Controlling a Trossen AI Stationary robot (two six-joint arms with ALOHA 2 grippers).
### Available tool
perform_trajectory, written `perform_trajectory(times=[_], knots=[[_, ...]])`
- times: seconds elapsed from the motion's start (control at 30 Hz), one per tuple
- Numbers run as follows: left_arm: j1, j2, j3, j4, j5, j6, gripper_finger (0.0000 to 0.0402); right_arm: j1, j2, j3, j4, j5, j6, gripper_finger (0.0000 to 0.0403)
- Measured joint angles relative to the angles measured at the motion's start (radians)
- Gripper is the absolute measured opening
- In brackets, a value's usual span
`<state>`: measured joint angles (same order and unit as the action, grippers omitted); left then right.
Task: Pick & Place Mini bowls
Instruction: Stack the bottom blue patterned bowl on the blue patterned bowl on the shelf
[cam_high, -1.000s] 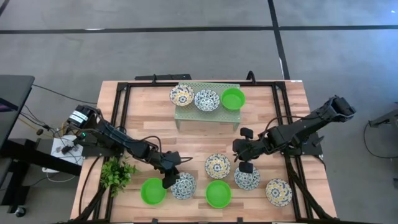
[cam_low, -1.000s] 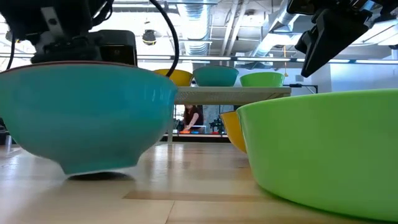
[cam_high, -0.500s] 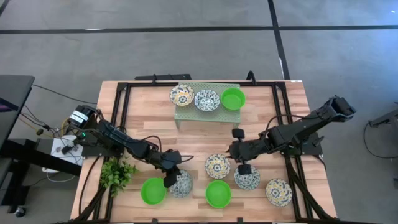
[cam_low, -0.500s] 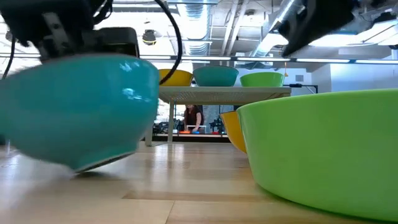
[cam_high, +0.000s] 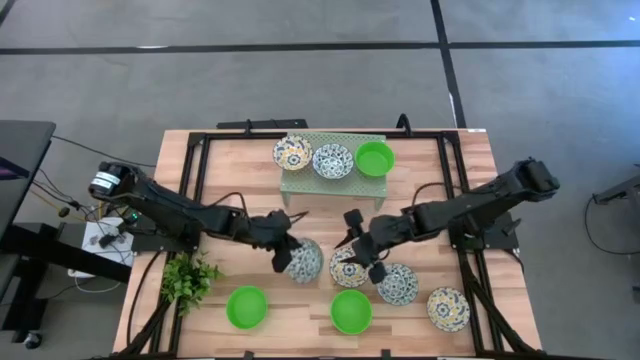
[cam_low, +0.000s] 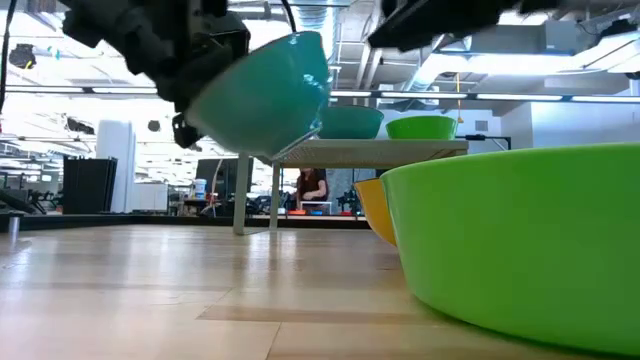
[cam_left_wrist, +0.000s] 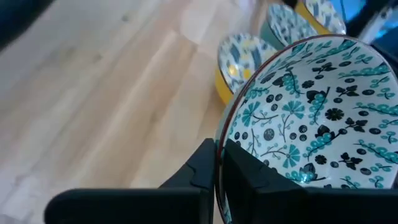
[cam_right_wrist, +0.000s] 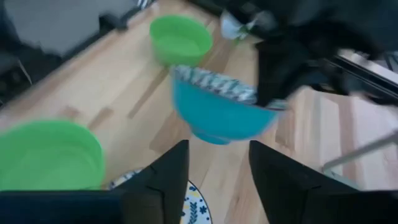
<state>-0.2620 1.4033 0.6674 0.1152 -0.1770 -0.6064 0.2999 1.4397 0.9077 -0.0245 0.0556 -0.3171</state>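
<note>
My left gripper (cam_high: 287, 257) is shut on a mini bowl (cam_high: 305, 262), white with a blue floral pattern inside and teal outside (cam_low: 265, 95), held above the table's middle. My right gripper (cam_high: 362, 246) stands open just to its right, over a yellowish patterned bowl (cam_high: 347, 270) that sits on the table. In the right wrist view the open fingers (cam_right_wrist: 217, 177) face the lifted bowl (cam_right_wrist: 217, 112). Two green bowls (cam_high: 246, 307) (cam_high: 351, 311) and two patterned bowls (cam_high: 398, 285) (cam_high: 447, 309) rest on the tabletop near the front. My left gripper pinches the bowl's rim (cam_left_wrist: 219, 134) on the side nearest the arm, one finger (cam_left_wrist: 252, 177) inside the bowl and one finger (cam_left_wrist: 202, 171) outside. The fingers come from the table's left, slanting down. The bowl is lifted clear and tilted, its opening tipped toward the gripper.
A pale green rack (cam_high: 300, 185) at the far middle carries three bowls: two patterned (cam_high: 292, 152) (cam_high: 332, 160) and one green (cam_high: 375, 158). A small leafy plant (cam_high: 188, 280) stands at the front left. Black frame rails (cam_high: 195, 170) run along the table's sides.
My left gripper has risen and gone toward the table's far side with the blue-patterned bowl, which stood on the table beside the left green bowl and now hangs clear, tipped. My right gripper has swung toward the table's left, over the yellowish bowl.
</note>
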Motion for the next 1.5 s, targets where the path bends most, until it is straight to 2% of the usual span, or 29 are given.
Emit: perform_trajectory(times=[0.2, 0.4, 0.6, 0.9, 1.1, 1.27, 1.4, 1.5], knots=[[0.073, 0.008, 0.000, -0.024, 0.015, -0.057, 0.0018, -0.020, 0.147, 0.132, -0.020, -0.004, -0.164, 0.0197], [0.123, 0.013, 0.000, -0.042, 0.055, -0.163, 0.0019, -0.054, 0.294, 0.359, -0.292, -0.007, -0.191, 0.0196], [0.136, 0.017, 0.000, -0.079, 0.065, -0.185, 0.0019, -0.068, 0.447, 0.565, -0.534, -0.005, -0.282, 0.0185], [0.137, 0.012, 0.000, -0.092, 0.063, -0.186, 0.0024, -0.088, 0.626, 0.819, -0.817, -0.008, -0.288, 0.0141], [0.136, 0.012, -0.002, -0.097, 0.063, -0.183, 0.0025, -0.091, 0.694, 0.906, -0.896, -0.011, -0.295, 0.0072], [0.144, 0.011, -0.006, -0.089, 0.057, -0.173, 0.0029, -0.092, 0.698, 0.915, -0.906, -0.015, -0.296, 0.0021], [0.156, 0.011, -0.006, -0.089, 0.068, -0.172, 0.0052, -0.092, 0.697, 0.915, -0.909, -0.011, -0.289, 0.0013], [0.160, 0.011, -0.006, -0.089, 0.069, -0.189, 0.0077, -0.093, 0.697, 0.915, -0.913, -0.005, -0.271, 0.0028]])
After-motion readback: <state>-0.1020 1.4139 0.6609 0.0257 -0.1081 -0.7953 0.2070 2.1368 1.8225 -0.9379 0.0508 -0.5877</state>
